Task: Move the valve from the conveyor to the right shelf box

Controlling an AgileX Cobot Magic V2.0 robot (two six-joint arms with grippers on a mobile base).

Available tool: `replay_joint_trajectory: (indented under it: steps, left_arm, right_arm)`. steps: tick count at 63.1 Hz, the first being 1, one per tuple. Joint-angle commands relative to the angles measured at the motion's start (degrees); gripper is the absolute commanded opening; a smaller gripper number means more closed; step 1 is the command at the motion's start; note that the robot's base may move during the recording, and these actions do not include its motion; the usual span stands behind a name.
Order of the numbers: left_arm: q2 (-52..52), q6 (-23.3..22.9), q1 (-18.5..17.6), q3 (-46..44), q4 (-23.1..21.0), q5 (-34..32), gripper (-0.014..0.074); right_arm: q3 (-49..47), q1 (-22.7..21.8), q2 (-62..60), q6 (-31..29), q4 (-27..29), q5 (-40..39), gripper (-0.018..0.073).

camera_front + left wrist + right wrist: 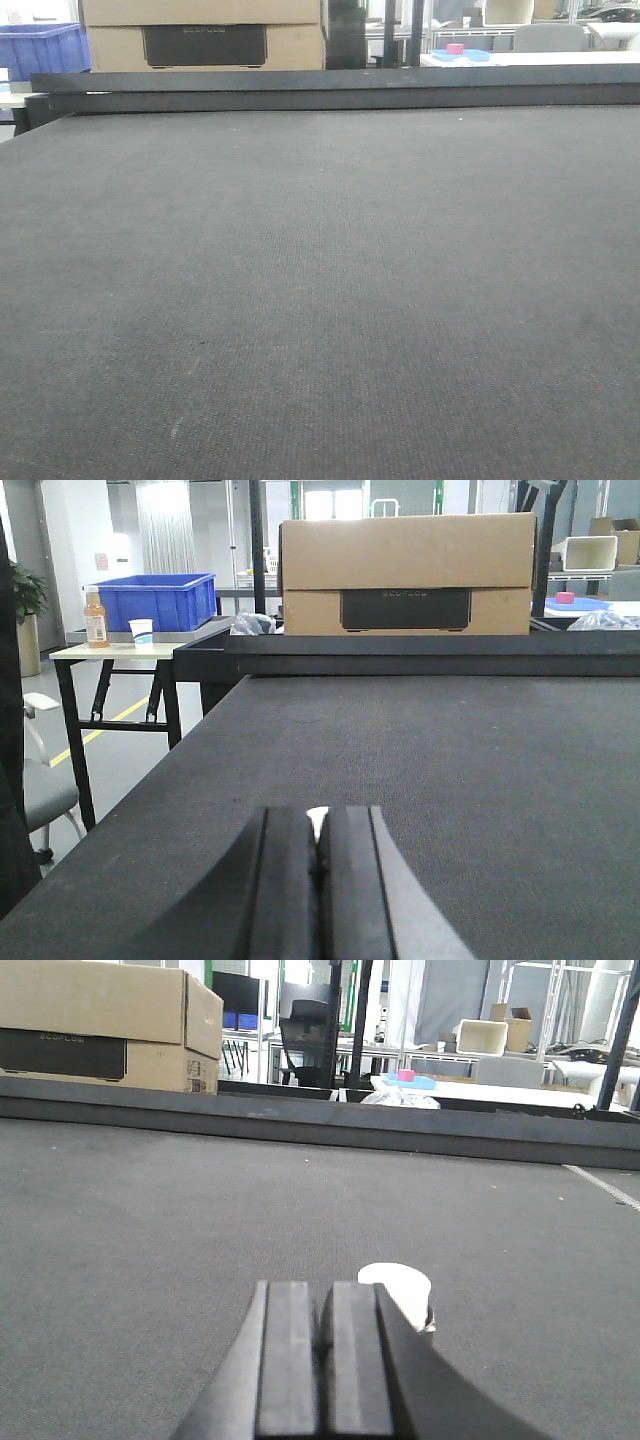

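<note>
Two grippers sit low over the one conveyor (pixel 320 300). The right gripper (pixel 322 1298) has its jaws pressed together with nothing between them. One white, round valve (pixel 396 1285) lies on the conveyor just past that gripper's tip and slightly to its right; whether they touch I cannot tell. The left gripper (pixel 318 825) is closed too, with an unidentifiable white sliver at its tip. Beyond the conveyor's far rail stands one cardboard box (pixel 405 575). Off the conveyor's left edge, one side table (pixel 110 651) carries one blue crate (pixel 160 600), one bottle (pixel 96 618) and one cup (pixel 142 630).
</note>
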Motion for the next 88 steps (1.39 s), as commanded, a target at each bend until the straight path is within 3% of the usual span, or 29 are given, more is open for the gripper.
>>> replay_joint_trajectory:
  steps: [1,43,51,58,70,77,88]
  left_arm:
    - [-0.19,-0.03,0.15,-0.14,-0.34,-0.99,-0.0111]
    - [-0.19,-0.16,0.15,-0.14,-0.34,-0.10,-0.0111]
    - [-0.19,-0.17,-0.64,-0.14,-0.34,1.99,-0.0111]
    - [-0.19,-0.17,-1.01,-4.59,-0.34,8.87,-0.0111]
    - [0.52,-0.17,-1.01,-18.26,-1.20,25.93,-0.0111]
    - [6.01,-0.17,-1.01,-25.84,-1.59,32.44,-0.0111]
    - [20.96,-0.17,-1.01,-36.51,-3.54,40.76,-0.0111]
  right_arm:
    - [0.11,0.21,-0.21,-0.05,-0.26,-1.40,-0.0168]
    - [0.11,0.21,-0.21,-0.05,-0.26,-1.40,-0.0168]
    - [0.11,0.21,-0.21,-0.05,-0.26,-7.87,-0.0168]
    - [-1.74,0.21,-0.21,-0.05,-0.26,-7.03,-0.0168]
    - [-13.67,0.21,0.63,-0.05,-0.26,7.13,-0.0168]
    - [-19.18,0.21,5.47,-0.05,-0.09,10.69,-0.0168]
    - [-29.81,0.21,17.00,-0.05,0.14,22.70,-0.0168]
